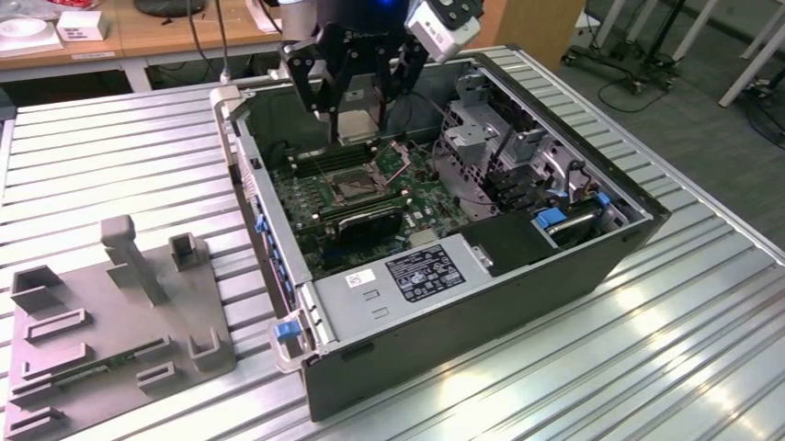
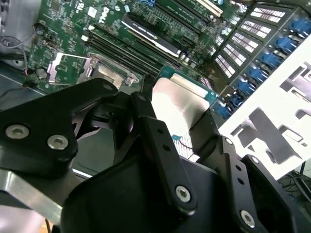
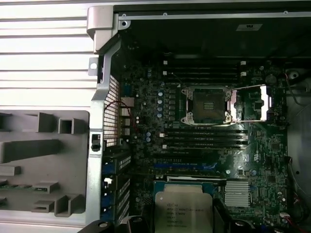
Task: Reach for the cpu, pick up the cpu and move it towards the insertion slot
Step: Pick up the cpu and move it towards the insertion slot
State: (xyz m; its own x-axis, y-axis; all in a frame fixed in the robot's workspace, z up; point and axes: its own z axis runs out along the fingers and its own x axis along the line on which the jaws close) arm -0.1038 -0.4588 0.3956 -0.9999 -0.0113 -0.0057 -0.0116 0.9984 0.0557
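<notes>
While the tool (image 1: pixel 356 115) pinched the cpu (image 1: pixel 355 118) above the insertion slot (image 1: pixel 349 186), we judged a tilted chip might snag the socket's bracket.

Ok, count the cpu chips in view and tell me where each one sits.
1. The cpu is gripped by the gripper above the open computer case. The insertion slot holds none. Others could be hidden inside the case.
</notes>
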